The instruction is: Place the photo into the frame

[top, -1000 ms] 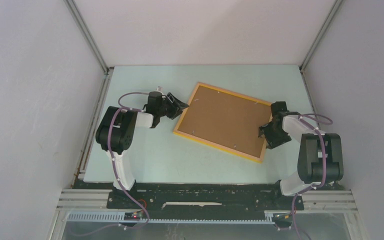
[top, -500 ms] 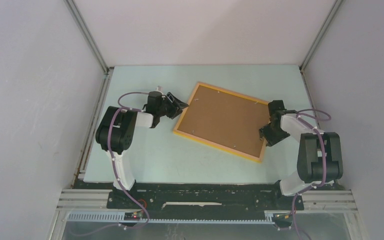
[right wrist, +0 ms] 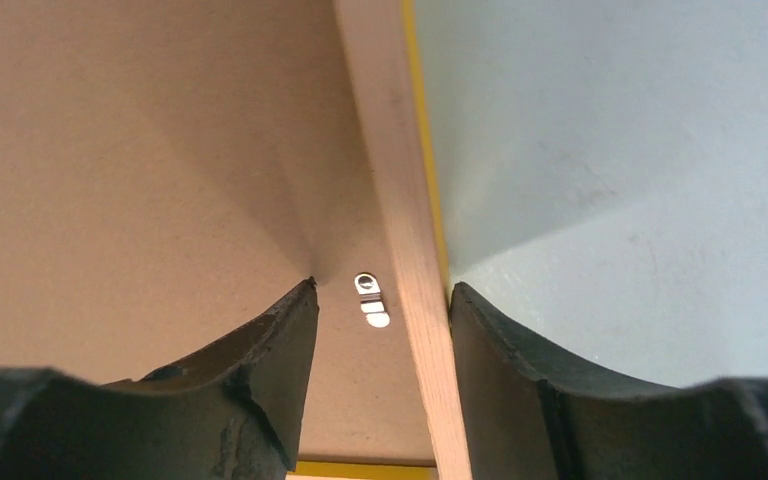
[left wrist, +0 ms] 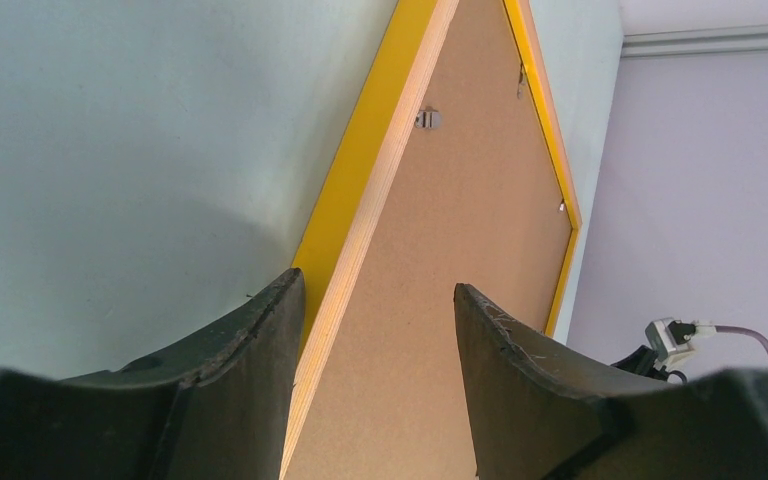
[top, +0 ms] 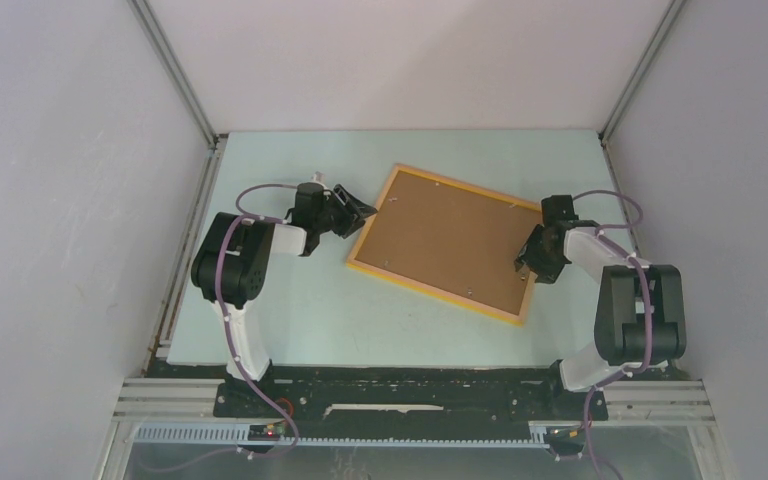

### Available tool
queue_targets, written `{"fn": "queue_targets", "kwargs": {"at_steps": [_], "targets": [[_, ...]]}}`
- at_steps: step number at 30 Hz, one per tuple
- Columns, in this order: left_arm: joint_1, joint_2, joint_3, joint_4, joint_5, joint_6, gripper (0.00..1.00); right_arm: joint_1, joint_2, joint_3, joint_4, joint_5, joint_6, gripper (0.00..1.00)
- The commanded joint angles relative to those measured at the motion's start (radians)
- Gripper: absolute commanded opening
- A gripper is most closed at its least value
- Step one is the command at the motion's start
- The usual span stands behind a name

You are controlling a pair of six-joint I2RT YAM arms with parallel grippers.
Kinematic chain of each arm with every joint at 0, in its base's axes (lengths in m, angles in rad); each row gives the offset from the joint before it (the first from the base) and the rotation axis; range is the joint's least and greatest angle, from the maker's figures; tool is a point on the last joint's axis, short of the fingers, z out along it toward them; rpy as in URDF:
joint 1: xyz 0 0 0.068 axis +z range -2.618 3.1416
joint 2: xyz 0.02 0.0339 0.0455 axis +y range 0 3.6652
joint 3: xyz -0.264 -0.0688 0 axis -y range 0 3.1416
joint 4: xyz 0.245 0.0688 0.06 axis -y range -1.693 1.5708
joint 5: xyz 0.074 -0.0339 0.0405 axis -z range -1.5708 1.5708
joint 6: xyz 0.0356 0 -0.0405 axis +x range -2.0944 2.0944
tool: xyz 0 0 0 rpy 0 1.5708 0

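Currently on the table [top: 290, 320], one entry per item.

Frame [top: 434, 293]: lies flat, back side up, turned askew to the table edges. Its yellow rim runs unbroken round all four sides. A brown board [top: 445, 240] fills the opening.

Photo: not in sight in any view. Whether it lies under the board cannot be told.

Left gripper [top: 355, 215]: at the middle of the frame's short left edge. In the wrist view its jaws [left wrist: 375, 290] stand apart. One finger is over bare table and the other over the board, with the rim between them. Contact with the rim cannot be made out.

Right gripper [top: 530, 258]: at the short right edge. Its jaws are apart [right wrist: 380, 290] and straddle the pale wooden rail. One fingertip is on the board. The other is at the rail's outer side, seemingly against it.

Clip [right wrist: 370, 299]: small and metal, on the board just inside the rail, between the right fingers. A like one [left wrist: 427, 119] shows ahead of the left gripper.

Room: a broad strip of bare table lies between the frame's long near edge and the arm bases. A narrower band lies beyond its far edge, toward the back wall [top: 410, 60]. The frame's right end sits near the table's right edge, with only the right arm between.

Cut off: both wrist views lose the frame's near portion behind the fingers.
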Motion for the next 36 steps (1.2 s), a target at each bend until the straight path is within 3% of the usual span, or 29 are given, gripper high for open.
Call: {"fn": "queue_targets", "kwargs": {"at_steps": [1, 6, 16, 23, 30, 36], "targets": [[-0.003, -0.050, -0.019, 0.034, 0.052, 0.003, 0.60, -0.036, -0.043, 0.012, 0.036, -0.091, -0.134, 0.60], [-0.004, -0.046, -0.017, 0.034, 0.055, 0.001, 0.60, -0.033, -0.009, 0.003, 0.016, -0.087, -0.137, 0.61], [-0.001, -0.047, -0.019, 0.036, 0.059, 0.005, 0.58, 0.021, 0.013, -0.007, -0.003, -0.016, -0.125, 0.49], [-0.001, -0.048, -0.018, 0.035, 0.057, 0.005, 0.58, 0.034, 0.015, -0.016, -0.023, 0.016, -0.131, 0.50], [-0.001, -0.044, -0.017, 0.034, 0.060, 0.003, 0.58, 0.033, 0.003, -0.030, -0.018, 0.017, -0.130, 0.34], [0.000, -0.047, -0.018, 0.035, 0.060, 0.004, 0.58, 0.029, -0.009, -0.035, -0.011, 0.016, -0.138, 0.27]]}}
